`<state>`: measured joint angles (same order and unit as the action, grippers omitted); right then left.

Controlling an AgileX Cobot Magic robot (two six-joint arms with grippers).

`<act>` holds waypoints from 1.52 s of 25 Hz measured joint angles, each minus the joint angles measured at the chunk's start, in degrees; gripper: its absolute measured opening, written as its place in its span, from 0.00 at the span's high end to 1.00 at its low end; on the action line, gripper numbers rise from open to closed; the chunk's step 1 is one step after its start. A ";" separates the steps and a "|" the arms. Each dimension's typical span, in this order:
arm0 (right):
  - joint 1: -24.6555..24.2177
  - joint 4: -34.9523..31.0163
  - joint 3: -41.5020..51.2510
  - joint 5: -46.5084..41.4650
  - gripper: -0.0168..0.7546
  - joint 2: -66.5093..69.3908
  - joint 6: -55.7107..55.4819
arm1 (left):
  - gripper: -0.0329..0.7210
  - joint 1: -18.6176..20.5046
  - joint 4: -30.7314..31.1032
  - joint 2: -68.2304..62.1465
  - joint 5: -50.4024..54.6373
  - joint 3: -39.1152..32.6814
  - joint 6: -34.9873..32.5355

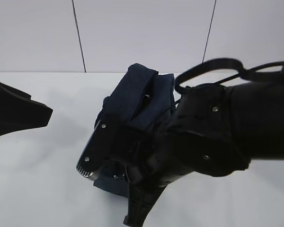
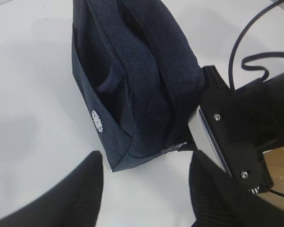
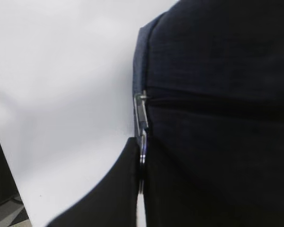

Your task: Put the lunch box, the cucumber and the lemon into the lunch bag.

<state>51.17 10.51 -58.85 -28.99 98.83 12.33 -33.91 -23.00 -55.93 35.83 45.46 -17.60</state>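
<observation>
**Stores:** Item one, nearest first?

**Me:** Right gripper (image 3: pixel 141 165), at my six o'clock in the exterior view. I list it pinched shut on the zipper pull (image 3: pixel 142 142), a silver ring at the near end of the lunch bag (image 1: pixel 139 101). The right arm reaches in from three o'clock, wrist bent down over the bag's near end.

**Stores:** Handling note?

**Me:** Ring is small, hard and probably slick, so I'd grip it squarely. The bag is soft navy fabric, light, likely to slide or slump when tugged; I'd steady its wall.

**Stores:** Item two?

**Me:** Lunch bag, mid-bench, running from six toward twelve o'clock, handles flopped over its top.

**Stores:** Item three?

**Me:** Left gripper (image 2: pixel 146 189), about half open, holding nothing, hovering above the bench near the bag's corner; its arm comes in from nine o'clock.

**Stores:** Lunch box, cucumber, lemon?

**Me:** Not visible.
</observation>
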 joint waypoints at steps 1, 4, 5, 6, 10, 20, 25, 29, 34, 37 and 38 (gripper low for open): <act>0.00 0.13 -0.96 -1.55 0.95 -0.13 0.00 | 0.42 0.00 0.00 0.00 0.00 0.00 0.00; 0.00 0.69 -3.23 -4.42 0.95 -0.92 0.57 | 0.42 0.00 0.00 0.00 0.00 0.00 0.00; 0.00 0.67 -4.05 -5.33 0.95 -1.18 1.00 | 0.42 0.00 0.00 0.00 0.00 0.00 0.00; 0.00 0.67 -4.79 -6.17 0.95 -1.30 1.48 | 0.42 0.00 0.00 0.00 0.00 0.00 0.00; 0.00 0.71 -8.39 -9.48 0.95 -1.52 2.89 | 0.42 0.00 0.00 0.00 0.00 0.00 0.00; 0.00 0.61 -16.20 -17.33 0.95 -1.65 5.75 | 0.42 0.00 0.00 0.00 0.00 0.00 0.00; 0.00 0.61 -18.09 -19.75 0.95 -2.03 6.16 | 0.42 0.00 0.00 0.00 0.00 0.00 0.00; 0.00 2.06 -18.54 -20.14 0.95 -2.88 6.16 | 0.42 0.00 0.00 0.00 0.00 0.00 0.00; 0.00 2.98 -18.61 -20.35 0.95 -4.32 3.57 | 0.42 0.00 0.00 0.00 0.00 0.00 0.00; 0.00 3.07 -18.61 -20.47 0.95 -4.78 2.08 | 0.42 0.00 0.00 0.00 0.00 0.00 0.00; 0.00 3.07 -18.61 -20.75 0.95 -4.87 1.98 | 0.42 0.00 0.00 0.00 0.00 0.00 0.00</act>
<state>51.17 13.59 -77.46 -49.74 93.96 14.32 -33.91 -23.00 -55.93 35.83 45.46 -17.60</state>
